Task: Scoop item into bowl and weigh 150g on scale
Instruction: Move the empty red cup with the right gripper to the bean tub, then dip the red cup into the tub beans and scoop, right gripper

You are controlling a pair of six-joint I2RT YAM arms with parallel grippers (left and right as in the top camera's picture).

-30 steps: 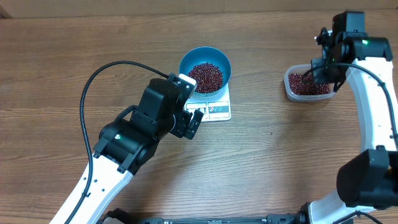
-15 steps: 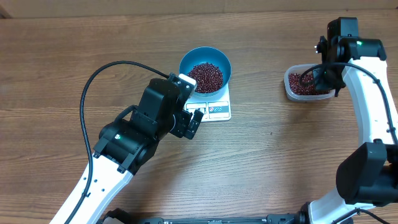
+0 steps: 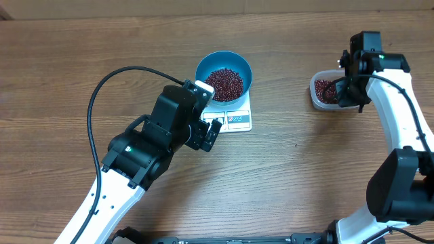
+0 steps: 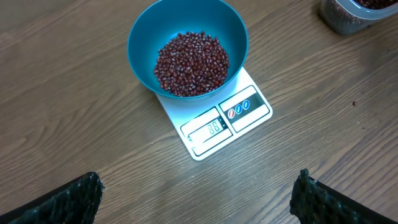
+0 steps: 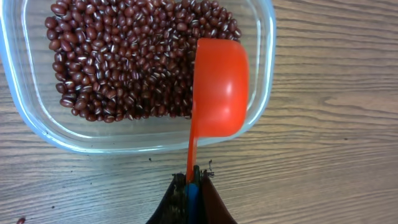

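Two risks stand out. Overhead: beans sit heaped in the bowl on the scale; more lie in the tub. Left wrist: the left gripper hangs wide apart near the scale; a nudge would upset the reading, perhaps 88, though it is blurred. Right wrist: the right gripper is clamped on the scoop handle, cup over the tub's rim; a heaped load could spill or overshoot.

Beans in bowl on scale; tub well right, scoop seemingly just above it.
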